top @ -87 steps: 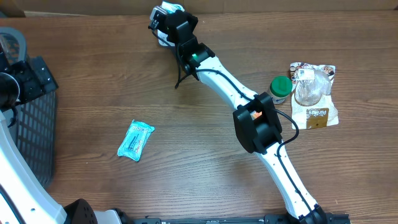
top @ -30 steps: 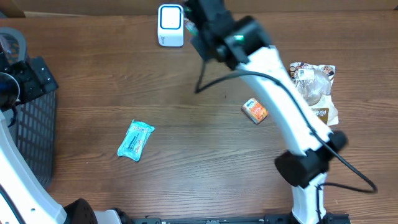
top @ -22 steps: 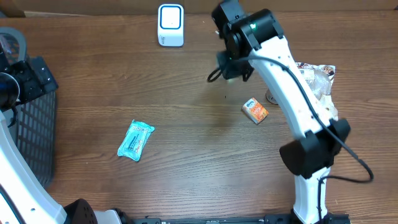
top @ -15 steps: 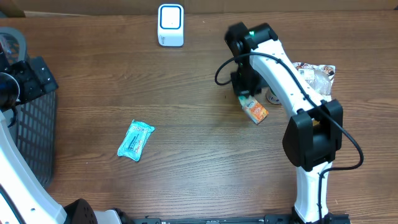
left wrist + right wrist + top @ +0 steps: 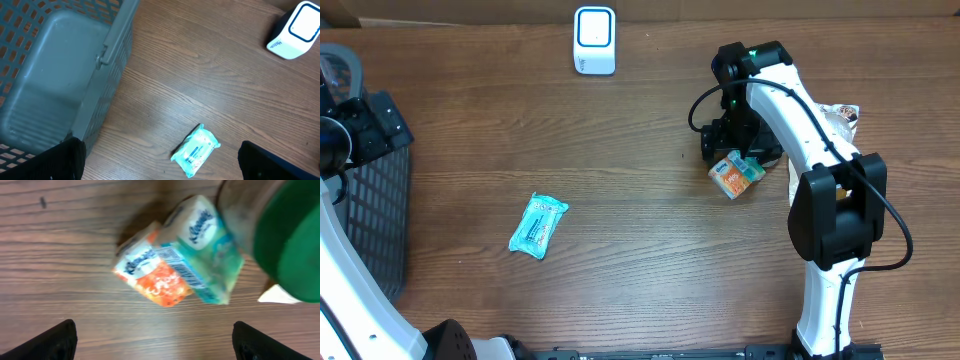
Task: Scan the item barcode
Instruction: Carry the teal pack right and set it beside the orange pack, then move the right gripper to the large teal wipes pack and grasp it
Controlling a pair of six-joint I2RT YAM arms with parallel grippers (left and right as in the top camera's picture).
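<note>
Green-lidded jar (image 5: 287, 235) crowds the tissue packs (image 5: 172, 270) beneath the right tool (image 5: 155, 344), spread wide.

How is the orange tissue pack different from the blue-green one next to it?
The orange pack has a bright orange front, but the blue-green pack is teal. The blue-green pack lies right beside the green-lidded jar, while the orange pack lies on its other side, farther from the jar. Both say Kleenex, both lie tilted on the wooden table, and they touch each other.
</note>
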